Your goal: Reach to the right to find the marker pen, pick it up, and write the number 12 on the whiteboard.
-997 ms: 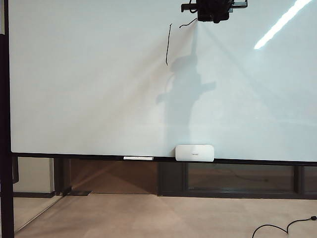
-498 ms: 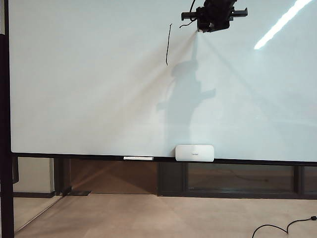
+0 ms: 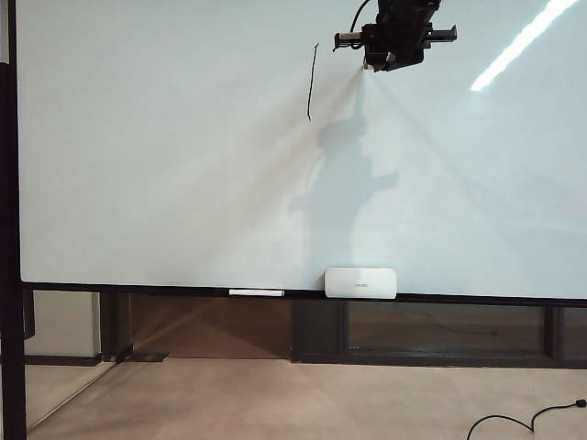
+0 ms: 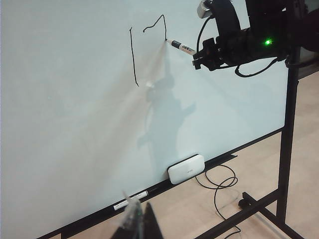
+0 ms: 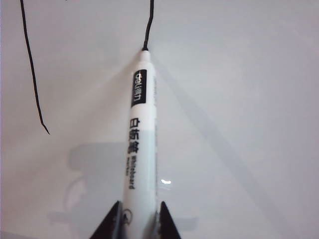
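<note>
On the marker pen (image 5: 139,149) you could read "deli" in a black band, then Chinese characters and, perhaps, "whiteboard marker"; the small print was blurred.

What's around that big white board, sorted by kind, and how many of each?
Whiteboard: 1
Marker pen, clamped by the right gripper, tip on the board: 1
Drawn strokes, the finished 1 and an unfinished 2: 2
White box on the rail: 1
White bar: 1
Total: 6

The whiteboard (image 3: 165,183) is glossy white-grey with a dark frame and thin black strokes of the number 12 (image 4: 133,57), the marker pen (image 5: 139,144) is white with a black label and dark tip, held by the black right claw (image 5: 138,219), and the rounded box (image 3: 360,282) is white.
</note>
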Robot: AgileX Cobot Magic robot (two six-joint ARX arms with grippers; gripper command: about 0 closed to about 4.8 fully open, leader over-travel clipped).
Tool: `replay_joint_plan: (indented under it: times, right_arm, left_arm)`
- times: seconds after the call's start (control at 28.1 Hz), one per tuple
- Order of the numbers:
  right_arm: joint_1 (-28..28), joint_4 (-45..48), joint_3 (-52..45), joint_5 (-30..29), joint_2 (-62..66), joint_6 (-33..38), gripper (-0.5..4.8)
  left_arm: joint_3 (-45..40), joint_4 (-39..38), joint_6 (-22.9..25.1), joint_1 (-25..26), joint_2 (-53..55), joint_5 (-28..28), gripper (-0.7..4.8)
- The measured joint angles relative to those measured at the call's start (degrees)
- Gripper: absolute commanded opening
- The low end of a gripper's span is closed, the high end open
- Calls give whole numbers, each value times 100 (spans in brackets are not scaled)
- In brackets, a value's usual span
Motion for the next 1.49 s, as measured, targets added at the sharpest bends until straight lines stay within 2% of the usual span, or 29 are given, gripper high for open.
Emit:
replay_joint_plan:
  times: [0.68, 1.14, 1.49]
  right_arm:
    - [0, -249, 2, -35, 107, 24, -6]
    - [44, -22, 2, -426, 142, 70, -6]
    - [136, 50, 0, -498, 302, 155, -6]
  left_arm:
    - [0, -13, 2, 0, -4, 0, -5]
    - [0, -13, 92, 0, -4, -68, -5]
    - [0, -11, 114, 0, -4, -90, -5]
